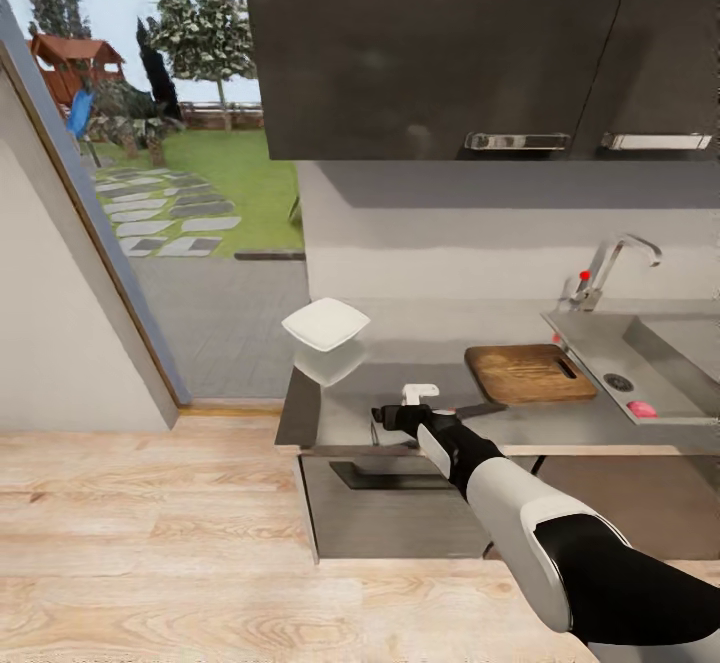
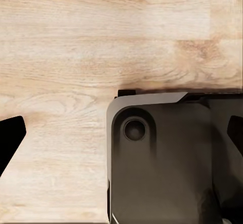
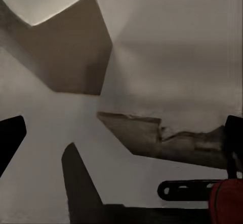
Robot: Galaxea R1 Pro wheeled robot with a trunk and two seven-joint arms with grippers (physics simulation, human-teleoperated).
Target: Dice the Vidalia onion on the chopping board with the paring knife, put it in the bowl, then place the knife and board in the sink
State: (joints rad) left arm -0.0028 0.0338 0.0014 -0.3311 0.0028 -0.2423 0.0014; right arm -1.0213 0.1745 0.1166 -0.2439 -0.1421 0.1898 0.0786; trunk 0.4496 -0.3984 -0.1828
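In the head view the right arm reached across the lower centre of the frame to the countertop [image 1: 340,413], its right gripper [image 1: 392,416] low over the grey surface, left of the chopping board [image 1: 530,372]. A slim dark blade ran from the gripper toward the board's near corner; in the right wrist view a red handle showed at the lower right edge, so this was likely the paring knife [image 3: 226,202] — whether the fingers were clamped on it or merely beside it I could not tell. The white bowl [image 1: 326,324] sat at centre left, well apart from the board. At the right, the sink [image 1: 680,363] held a small pink object by the drain, possibly the onion, though too small to be sure. The left gripper [image 2: 121,138] showed spread fingertips over wood floor and the robot's dark base, holding nothing. The risk, as I judged it: a shallow pinch on the thin handle could let the knife pivot or skid on the glossy worktop — or slide off the counter's front edge.
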